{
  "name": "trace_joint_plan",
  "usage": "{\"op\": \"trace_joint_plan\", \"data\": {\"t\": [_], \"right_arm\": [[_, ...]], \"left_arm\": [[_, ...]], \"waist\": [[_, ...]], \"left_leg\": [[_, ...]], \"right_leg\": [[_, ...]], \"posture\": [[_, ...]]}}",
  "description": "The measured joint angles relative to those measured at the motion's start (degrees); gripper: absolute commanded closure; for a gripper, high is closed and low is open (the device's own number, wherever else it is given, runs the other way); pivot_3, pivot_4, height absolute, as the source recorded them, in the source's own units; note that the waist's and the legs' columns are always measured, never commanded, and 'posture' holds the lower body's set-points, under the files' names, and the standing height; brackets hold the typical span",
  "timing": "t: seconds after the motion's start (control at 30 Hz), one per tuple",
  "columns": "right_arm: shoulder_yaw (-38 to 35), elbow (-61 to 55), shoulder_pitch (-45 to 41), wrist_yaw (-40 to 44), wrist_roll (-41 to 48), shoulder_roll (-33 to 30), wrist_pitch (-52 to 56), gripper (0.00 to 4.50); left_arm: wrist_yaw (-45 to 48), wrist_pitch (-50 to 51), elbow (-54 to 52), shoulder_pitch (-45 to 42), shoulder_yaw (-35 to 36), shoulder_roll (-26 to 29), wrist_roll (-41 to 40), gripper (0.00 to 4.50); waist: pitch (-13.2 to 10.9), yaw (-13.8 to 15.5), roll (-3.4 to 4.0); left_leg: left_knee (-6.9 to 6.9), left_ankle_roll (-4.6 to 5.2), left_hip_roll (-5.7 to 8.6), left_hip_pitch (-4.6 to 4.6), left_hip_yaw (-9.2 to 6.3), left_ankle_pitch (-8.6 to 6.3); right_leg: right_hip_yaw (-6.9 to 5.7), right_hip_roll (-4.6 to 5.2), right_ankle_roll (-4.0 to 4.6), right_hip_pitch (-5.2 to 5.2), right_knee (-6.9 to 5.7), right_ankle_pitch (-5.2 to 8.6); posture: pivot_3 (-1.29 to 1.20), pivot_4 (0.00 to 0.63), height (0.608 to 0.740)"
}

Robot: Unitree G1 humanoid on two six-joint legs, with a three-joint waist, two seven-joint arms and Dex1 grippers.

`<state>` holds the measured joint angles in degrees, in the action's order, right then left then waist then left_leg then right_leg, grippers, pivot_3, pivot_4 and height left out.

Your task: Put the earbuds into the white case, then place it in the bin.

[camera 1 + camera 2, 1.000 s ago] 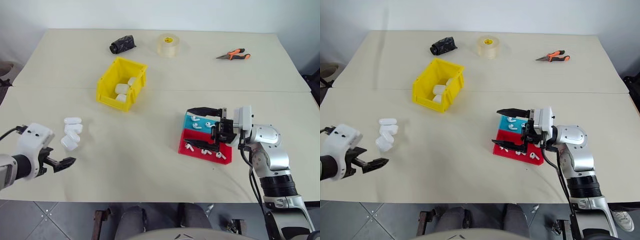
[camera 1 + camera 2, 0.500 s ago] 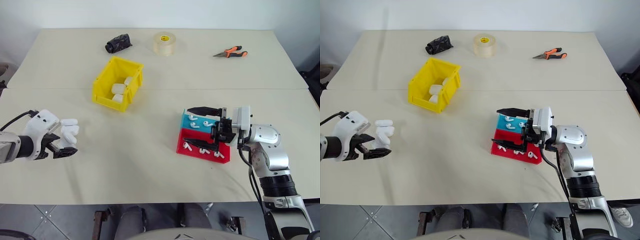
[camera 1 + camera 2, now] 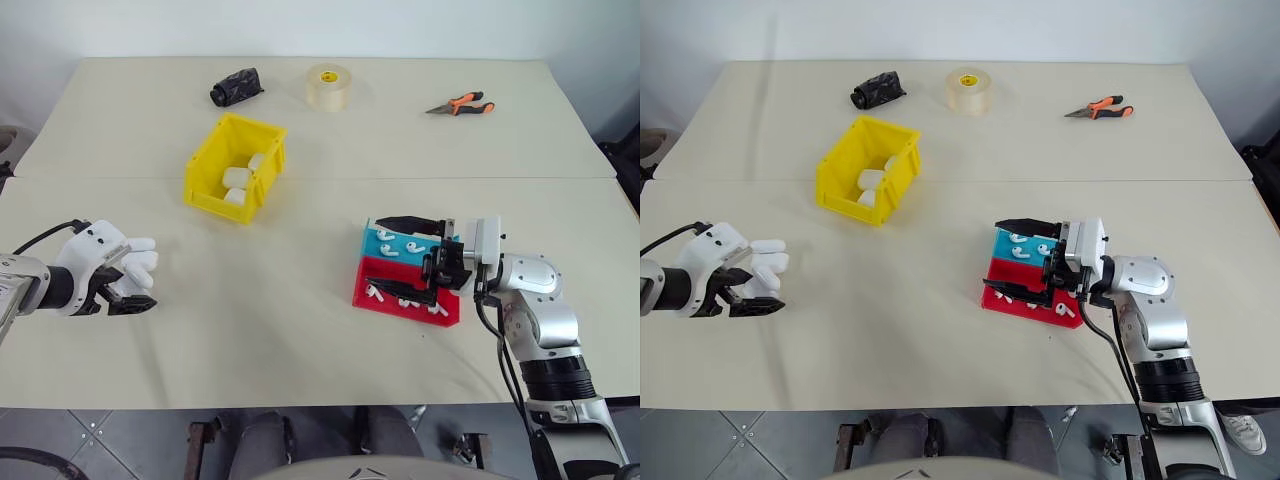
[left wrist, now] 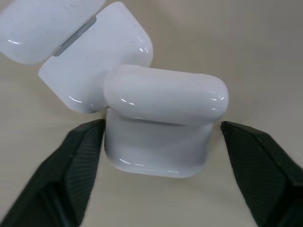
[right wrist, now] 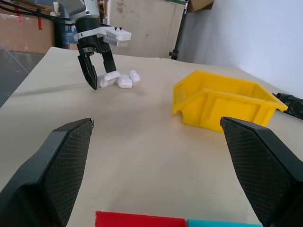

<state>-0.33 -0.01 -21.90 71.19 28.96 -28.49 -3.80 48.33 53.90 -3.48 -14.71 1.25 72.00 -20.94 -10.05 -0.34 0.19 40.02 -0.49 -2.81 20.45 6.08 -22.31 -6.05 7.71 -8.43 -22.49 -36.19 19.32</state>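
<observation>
The left gripper (image 3: pixel 128 290) is reaching down over a small cluster of white cases (image 3: pixel 140 262), its two black fingers (image 4: pixel 78 161) straddling the nearest case (image 4: pixel 161 125) with a gap on one side, so it is bracketing the case rather than pinching it yet. Two more cases are touching that one just beyond the fingers; if the jaws close off-centre, the glossy shell is likely to squirt out or drag its neighbours along.

Farther from that hand, the yellow bin (image 3: pixel 210 175) is sitting with a few white cases already inside.

The right gripper (image 3: pixel 418 258) is hovering level with its fingers spread wide, one over the blue tray (image 3: pixel 378 243) and one over the red tray (image 3: pixel 372 280), holding nothing. The earbuds (image 3: pixel 402 248) are lying loose in both trays right under it; being tiny and smooth, they are liable to slip or scatter under a careless descent.
</observation>
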Motion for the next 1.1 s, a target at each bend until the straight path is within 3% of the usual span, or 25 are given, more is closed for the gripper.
{"op": "trace_joint_plan", "data": {"t": [0.07,0.67,0.87,1.1], "right_arm": [[0.00,-0.03,0.00,-0.19,0.00,0.00,-0.03,0.00],[0.04,0.70,-0.51,-0.43,-0.37,0.08,-0.99,0.00],[0.09,1.29,-1.47,0.24,-0.48,0.17,-1.18,0.00],[-0.32,1.76,-0.72,0.70,-0.51,-1.82,-1.01,0.00]], "left_arm": [[0.26,-0.21,0.18,-0.26,-0.07,-0.31,0.50,1.68],[-0.75,0.82,-2.42,6.46,8.56,-3.69,0.88,1.68],[-0.59,1.41,-6.51,12.57,19.57,-10.34,-3.03,1.68],[3.79,-11.75,-23.21,22.14,31.69,-27.10,-11.75,1.68]], "waist": [[0.00,0.02,0.00],[0.00,-1.21,0.00],[0.00,-1.30,-0.07],[0.00,-1.18,-0.15]], "left_leg": [[0.01,0.00,-0.01,0.00,0.00,0.00],[0.02,0.00,-0.04,-0.08,0.04,0.00],[0.05,0.01,-0.04,-0.07,0.01,0.00],[0.15,0.01,-0.03,-0.03,-0.08,-0.01]], "right_leg": [[0.00,0.00,0.00,0.00,-0.02,0.00],[0.02,0.03,0.00,-0.05,-0.25,0.00],[0.01,0.07,0.01,-0.06,-0.29,0.00],[0.00,0.16,0.01,-0.02,-0.30,0.00]], "posture": [[0.00,0.150,0.740],[0.00,0.150,0.740],[0.00,0.150,0.740],[0.00,0.150,0.740]]}}
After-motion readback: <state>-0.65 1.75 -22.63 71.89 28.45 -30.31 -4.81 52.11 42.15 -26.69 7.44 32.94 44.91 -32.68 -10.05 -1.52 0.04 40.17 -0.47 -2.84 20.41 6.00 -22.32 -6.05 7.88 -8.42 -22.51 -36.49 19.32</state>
